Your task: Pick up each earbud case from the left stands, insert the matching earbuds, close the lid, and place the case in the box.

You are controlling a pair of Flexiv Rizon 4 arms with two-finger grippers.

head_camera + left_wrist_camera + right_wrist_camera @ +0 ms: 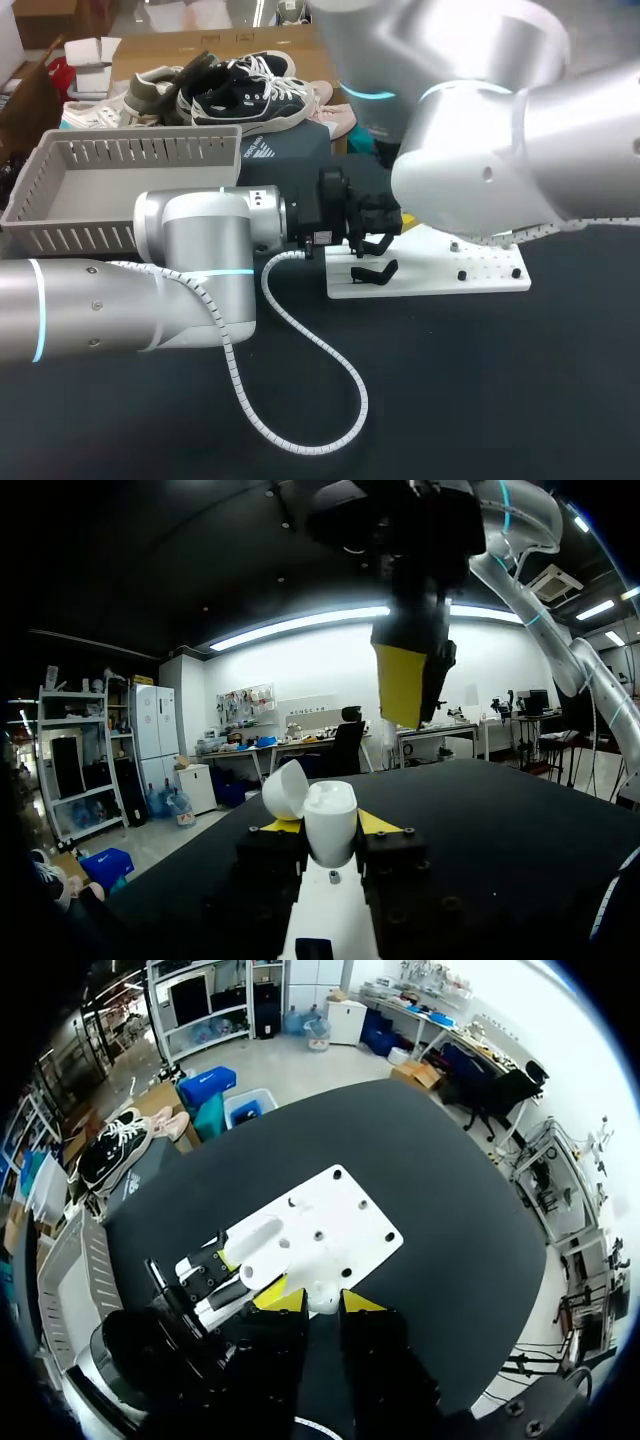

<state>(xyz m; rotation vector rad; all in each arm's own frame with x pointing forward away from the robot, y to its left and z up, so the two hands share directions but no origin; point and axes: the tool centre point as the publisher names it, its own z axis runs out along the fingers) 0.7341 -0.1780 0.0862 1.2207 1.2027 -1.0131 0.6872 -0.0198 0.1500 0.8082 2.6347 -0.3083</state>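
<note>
Left claw (330, 828) clamps the open white earbud case (330, 815); right claw (322, 1308) hangs just above, gripping a small white thing.

One earbud case (330, 810) — white. One white stand plate (430, 285) mid-table, carrying one black hooked stand (372, 272) and several small black pegs (462, 274) near its right edge. One grey slatted box (60, 225) at the table's far left edge. Two arms — left arm (120, 300), right arm (500, 150). Two grippers: left gripper (330, 828), right gripper (322, 1305).
</note>
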